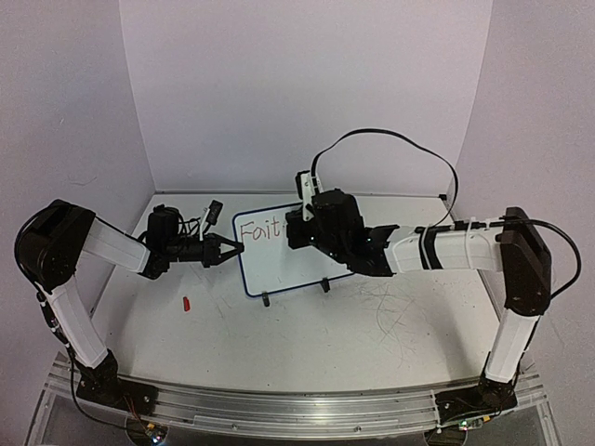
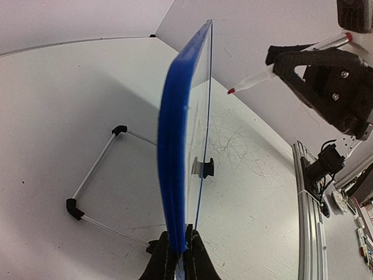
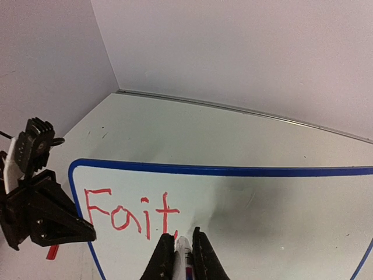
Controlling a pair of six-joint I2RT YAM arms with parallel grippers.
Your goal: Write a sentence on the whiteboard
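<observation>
Where thin red lettering (image 3: 131, 216) runs, glossy round-cornered whiteboard (image 3: 262, 221), blue-framed

Probably a robotics lab, white booth walls (image 1: 307, 93), aluminium base rail (image 1: 279, 409)

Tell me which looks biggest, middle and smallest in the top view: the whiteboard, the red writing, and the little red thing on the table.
Largest to smallest:
1. whiteboard
2. red writing, which covers only one corner of the board
3. little red thing, clearly the smallest
</observation>
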